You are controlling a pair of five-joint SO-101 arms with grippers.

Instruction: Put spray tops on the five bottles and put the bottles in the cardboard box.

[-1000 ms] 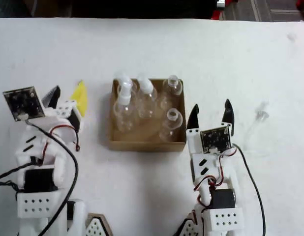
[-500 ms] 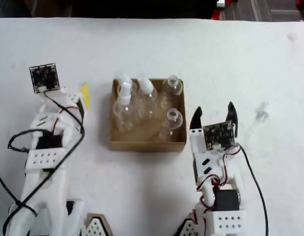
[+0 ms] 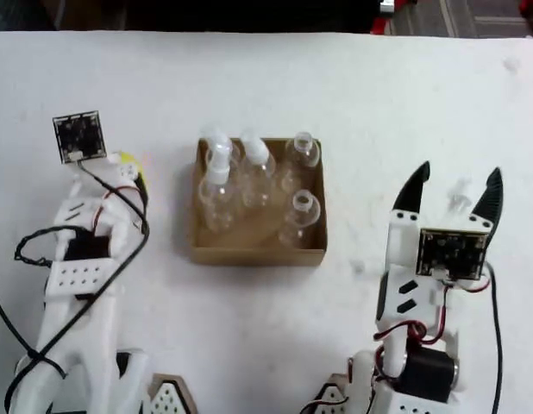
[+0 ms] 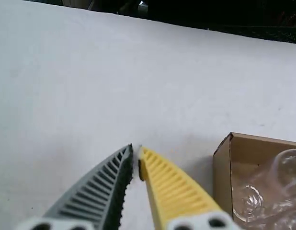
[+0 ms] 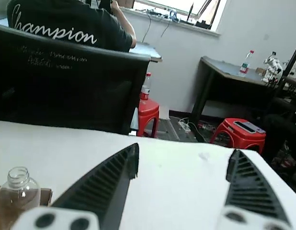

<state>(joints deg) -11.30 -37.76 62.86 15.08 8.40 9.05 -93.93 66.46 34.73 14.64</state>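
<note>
**A:** Seeing clear plastic bottles [image 3: 253, 181] standing in the square brown cardboard box [image 3: 258, 255], mid-table between the arms?

**B:** Yep, and the left gripper [image 4: 136, 155] has its ribbed grey and yellow fingers pinched together on nothing; the right gripper [image 3: 457, 177] has black pointed fingers spread wide.

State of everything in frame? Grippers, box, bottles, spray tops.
left gripper: shut, empty.
right gripper: open, empty.
cardboard box: upright, holding bottles.
capped bottles: in box, spray tops on.
uncapped bottles: two, in box, necks open.
loose spray top: lying on table, unfitted.
</note>
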